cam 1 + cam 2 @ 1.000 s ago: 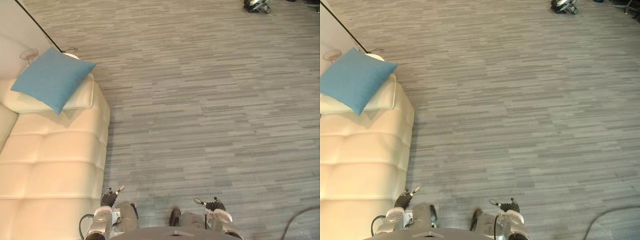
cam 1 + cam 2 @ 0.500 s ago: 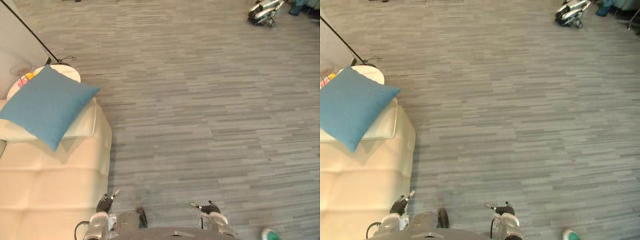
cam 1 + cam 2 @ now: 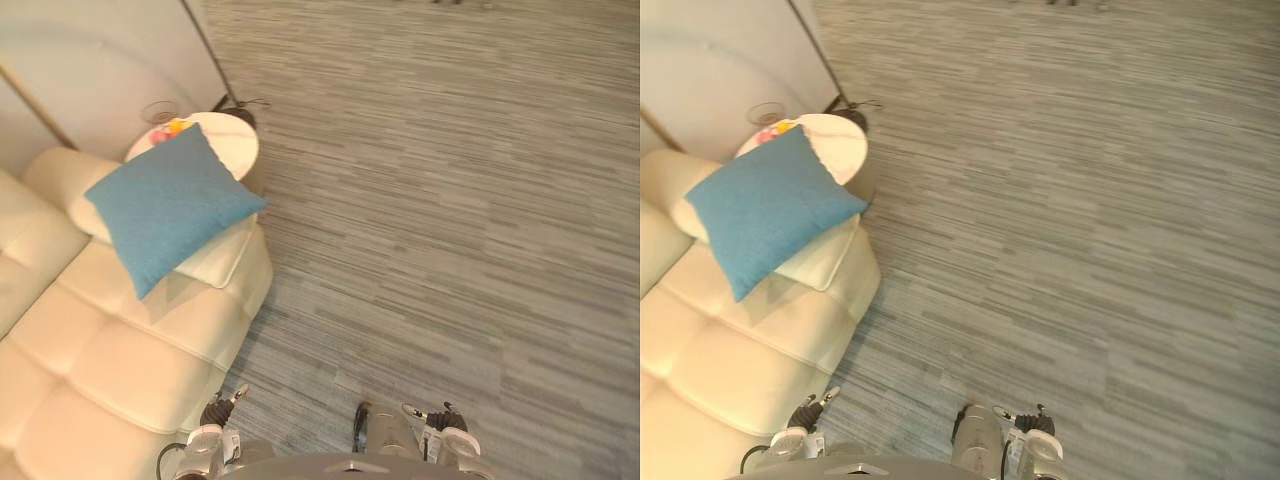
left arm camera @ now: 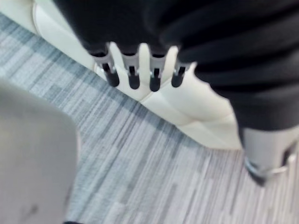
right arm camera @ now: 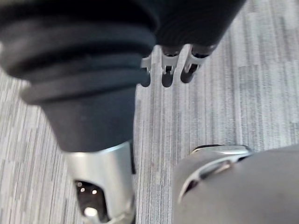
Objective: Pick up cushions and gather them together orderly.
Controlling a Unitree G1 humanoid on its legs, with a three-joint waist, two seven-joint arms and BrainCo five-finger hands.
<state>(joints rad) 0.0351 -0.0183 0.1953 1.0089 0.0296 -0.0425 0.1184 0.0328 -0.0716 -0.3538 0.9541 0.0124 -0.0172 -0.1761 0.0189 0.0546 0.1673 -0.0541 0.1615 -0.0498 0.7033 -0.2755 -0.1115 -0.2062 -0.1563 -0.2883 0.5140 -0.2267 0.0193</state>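
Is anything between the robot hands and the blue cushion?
Nothing visible does. The blue cushion leans on the sofa armrest; the left robot hand hangs open by the sofa's near end, bare seat between them. The right robot hand is over the floor.

Cream tufted sofa [image 3: 120, 370] lower left. Small round white table [image 3: 238, 148] at its far end, upper left; orange and pink items [image 3: 170, 129] on top. Grey striped floor [image 3: 450, 200] across right.
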